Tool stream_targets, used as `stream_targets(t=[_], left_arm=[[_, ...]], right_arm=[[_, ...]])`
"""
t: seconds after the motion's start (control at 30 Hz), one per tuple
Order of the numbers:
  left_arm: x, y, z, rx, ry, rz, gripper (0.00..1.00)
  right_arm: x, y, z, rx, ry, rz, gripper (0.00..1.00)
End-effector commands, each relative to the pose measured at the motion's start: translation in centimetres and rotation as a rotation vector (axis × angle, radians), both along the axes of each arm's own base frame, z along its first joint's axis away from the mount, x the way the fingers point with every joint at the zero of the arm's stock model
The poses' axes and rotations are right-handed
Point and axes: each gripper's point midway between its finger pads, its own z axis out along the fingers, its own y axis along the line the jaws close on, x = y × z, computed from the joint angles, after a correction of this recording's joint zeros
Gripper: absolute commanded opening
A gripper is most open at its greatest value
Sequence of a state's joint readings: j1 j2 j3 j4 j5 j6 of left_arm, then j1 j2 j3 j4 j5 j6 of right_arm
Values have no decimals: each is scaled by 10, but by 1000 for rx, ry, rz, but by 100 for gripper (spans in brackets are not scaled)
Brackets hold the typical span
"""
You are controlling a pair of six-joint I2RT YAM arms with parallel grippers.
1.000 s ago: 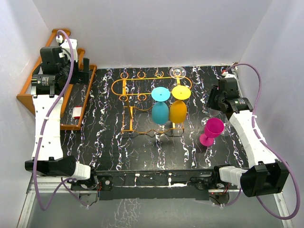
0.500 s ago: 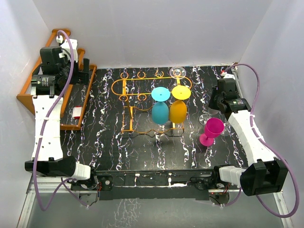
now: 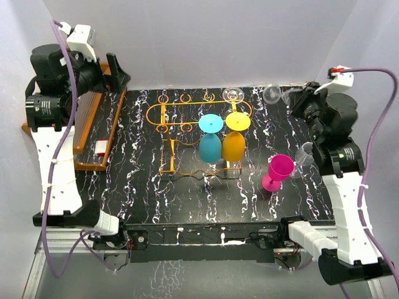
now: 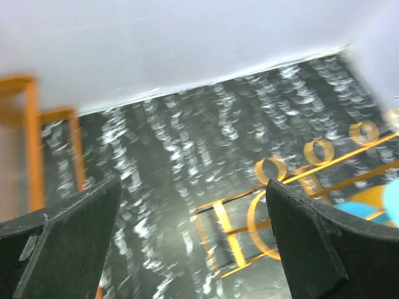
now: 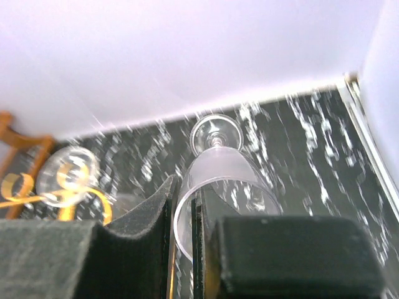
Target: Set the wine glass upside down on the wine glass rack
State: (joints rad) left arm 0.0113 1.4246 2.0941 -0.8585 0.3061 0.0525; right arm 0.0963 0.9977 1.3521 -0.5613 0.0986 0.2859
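Black marbled surface (image 3: 143, 187) carries one upright magenta goblet (image 3: 278, 169) nearest; beyond, one cyan glass (image 3: 210, 146) and one yellow glass (image 3: 233, 145) hang inverted in the wine glass rack (image 3: 187, 103), one clear glass (image 3: 232, 94) at its far end. Both arms have risen since a second ago: the right pincer (image 5: 187, 205), high by the back wall, clamps the wine glass (image 5: 224, 171), also clear, by its rim, off the rack; the left pincer (image 4: 192, 187) gapes empty.

rack (image 3: 187, 103) ctr, shelf (image 3: 87, 124) far L, goblet (image 3: 277, 172) R
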Motion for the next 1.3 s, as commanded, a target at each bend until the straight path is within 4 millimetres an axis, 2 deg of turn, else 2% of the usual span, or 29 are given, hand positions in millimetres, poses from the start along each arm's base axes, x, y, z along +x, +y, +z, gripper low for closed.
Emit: stream_targets(t=[0.0, 0.1, 0.17, 0.27, 0.37, 0.43, 0.53, 0.6, 0.67, 0.77, 0.9, 1.0, 1.17, 1.27], left_arm=[[8, -71, 20, -374, 87, -300, 97], [18, -91, 26, -571, 97, -383, 97], [19, -103, 39, -679, 65, -431, 97], [18, -118, 67, -766, -17, -477, 97], [17, -131, 93, -821, -68, -508, 97], [22, -133, 102, -895, -70, -506, 96], [25, -140, 109, -1000, -73, -514, 93], [23, -156, 115, -992, -69, -532, 91], [19, -177, 112, -952, -47, -537, 91], [11, -197, 120, -938, -80, -546, 91], [11, -203, 130, -972, -107, -564, 91], [14, -204, 135, -997, -112, -570, 91], [4, -204, 151, -1037, -131, -617, 90], [2, -204, 158, -1050, -137, -626, 87]], right_arm=[[-10, 24, 117, 10, -422, 148, 8], [-23, 39, 146, -40, -607, 240, 8], [-32, 49, 164, -68, -709, 299, 8], [-27, 65, 177, -138, -735, 396, 8], [-21, 67, 191, -173, -786, 394, 8], [-19, 70, 200, -240, -807, 403, 8], [-22, 73, 216, -227, -903, 395, 8], [-32, 74, 227, -198, -1023, 381, 8], [-41, 81, 237, -233, -1138, 388, 8], [-49, 108, 246, -316, -1264, 384, 8], [-74, 160, 247, -503, -1461, 376, 8], [-91, 173, 244, -507, -1588, 286, 8], [-107, 193, 230, -541, -1629, 114, 8], [-117, 213, 220, -577, -1636, 62, 8]])
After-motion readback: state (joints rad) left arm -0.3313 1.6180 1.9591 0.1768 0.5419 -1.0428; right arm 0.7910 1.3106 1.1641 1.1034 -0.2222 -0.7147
